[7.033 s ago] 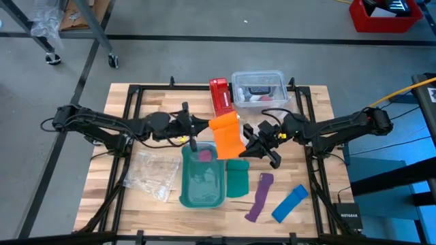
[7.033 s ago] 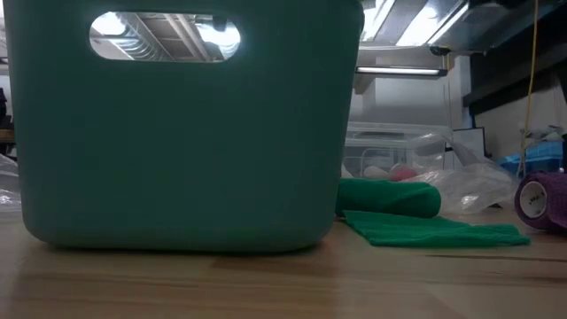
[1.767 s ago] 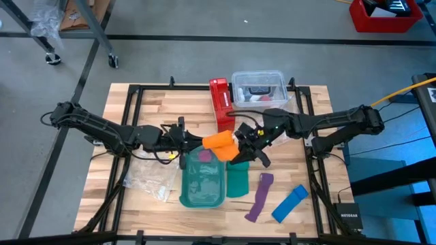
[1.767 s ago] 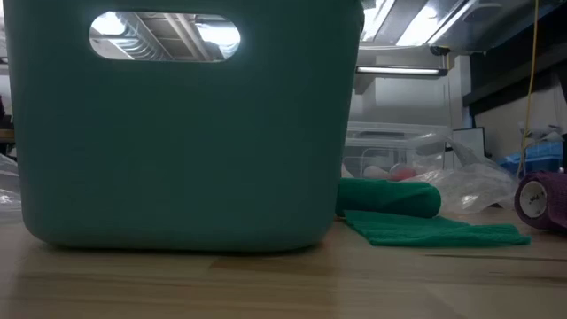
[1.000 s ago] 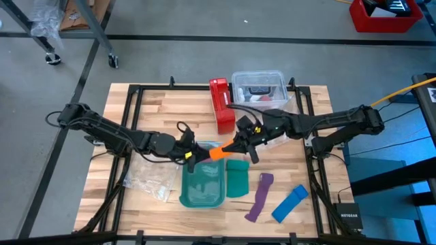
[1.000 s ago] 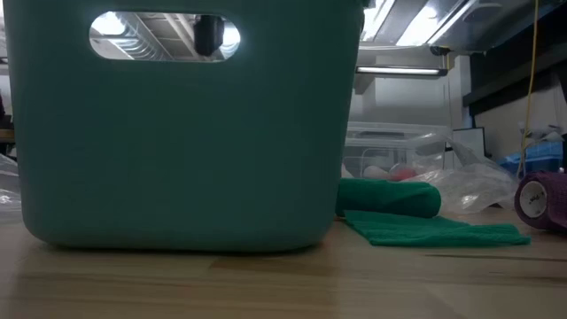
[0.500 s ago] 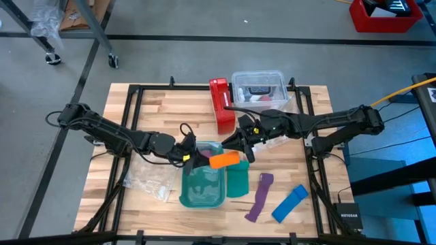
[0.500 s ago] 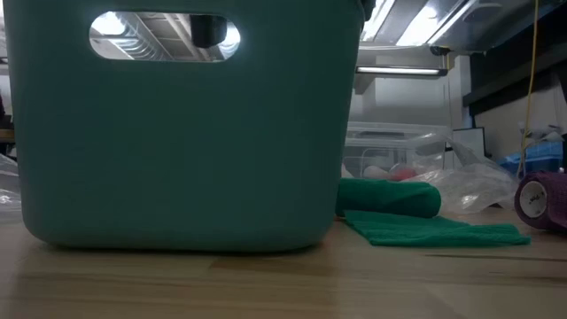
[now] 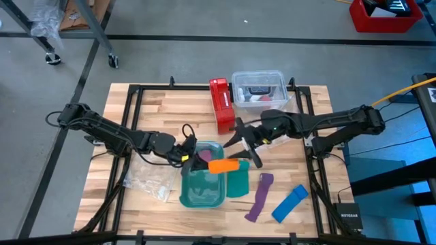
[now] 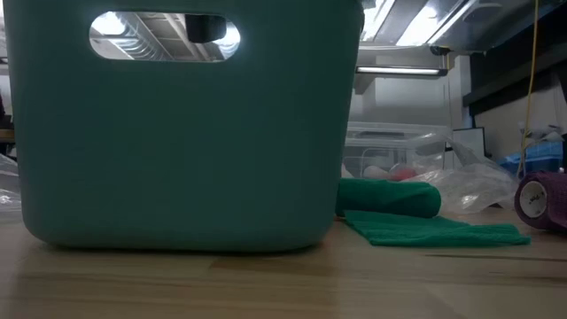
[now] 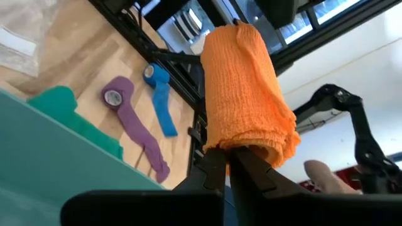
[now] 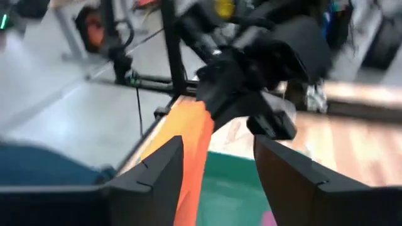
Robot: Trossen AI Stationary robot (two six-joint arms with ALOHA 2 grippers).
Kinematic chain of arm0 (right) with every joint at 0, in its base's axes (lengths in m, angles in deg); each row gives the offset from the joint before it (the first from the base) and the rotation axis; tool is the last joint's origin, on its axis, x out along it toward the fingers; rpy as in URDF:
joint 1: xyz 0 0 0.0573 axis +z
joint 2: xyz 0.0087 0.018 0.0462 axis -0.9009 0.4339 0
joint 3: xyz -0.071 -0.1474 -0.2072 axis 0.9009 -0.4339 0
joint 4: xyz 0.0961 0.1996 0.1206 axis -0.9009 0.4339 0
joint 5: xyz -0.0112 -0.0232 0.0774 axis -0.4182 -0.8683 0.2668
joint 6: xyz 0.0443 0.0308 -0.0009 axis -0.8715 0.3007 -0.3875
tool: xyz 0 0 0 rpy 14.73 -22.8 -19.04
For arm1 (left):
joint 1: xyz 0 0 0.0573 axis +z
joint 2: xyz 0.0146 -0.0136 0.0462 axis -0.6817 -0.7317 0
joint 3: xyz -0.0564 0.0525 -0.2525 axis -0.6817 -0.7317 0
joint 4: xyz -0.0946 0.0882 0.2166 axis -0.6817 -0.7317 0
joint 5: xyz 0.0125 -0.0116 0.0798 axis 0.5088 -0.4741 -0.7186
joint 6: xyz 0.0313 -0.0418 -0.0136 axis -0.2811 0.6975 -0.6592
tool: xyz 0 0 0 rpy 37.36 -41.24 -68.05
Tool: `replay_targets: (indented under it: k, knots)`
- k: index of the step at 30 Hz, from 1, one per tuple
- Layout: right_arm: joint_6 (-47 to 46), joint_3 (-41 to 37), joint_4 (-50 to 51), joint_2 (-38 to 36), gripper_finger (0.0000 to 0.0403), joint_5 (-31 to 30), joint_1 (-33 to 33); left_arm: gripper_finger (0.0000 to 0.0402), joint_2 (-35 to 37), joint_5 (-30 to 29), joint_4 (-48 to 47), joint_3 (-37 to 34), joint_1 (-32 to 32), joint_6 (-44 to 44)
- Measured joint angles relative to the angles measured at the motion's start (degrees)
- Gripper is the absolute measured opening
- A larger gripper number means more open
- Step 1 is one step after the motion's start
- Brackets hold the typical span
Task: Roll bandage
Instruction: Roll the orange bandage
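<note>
Trouble could come if my left gripper (image 9: 197, 160), pinched on one end of the rolled bandage (image 9: 223, 165) above the teal bin (image 9: 185, 197), slackens and the roll unwinds, since my right gripper (image 9: 246, 154) hangs spread beside it.

Orange bandage (image 11: 248, 94), rolled into a thick bundle, is clamped at its lower end between the left gripper (image 11: 227, 164) fingers. Teal bin wall (image 11: 56, 157) is seen below. On the wooden table (image 11: 69, 59) are laid a purple strip (image 11: 135, 129), a blue strip (image 11: 162, 100) and a green cloth (image 11: 75, 119).
</note>
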Motion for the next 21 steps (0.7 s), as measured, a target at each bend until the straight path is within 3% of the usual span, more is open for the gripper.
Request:
replay_targets:
  k: [5,16,21]
  knots:
    - [11.07,0.02,4.99,-2.33,0.0198,-1.87,0.02,0.0,0.02,1.13,0.2,0.0,0.0,0.35]
    - [11.1,0.04,19.52,-4.65,0.0194,-2.36,0.07,0.0,0.09,1.22,3.14,0.0,0.06,-0.81]
    - [11.67,0.04,27.36,-4.65,0.0193,-4.75,0.07,0.0,0.09,-3.79,2.27,0.0,1.61,-1.87]
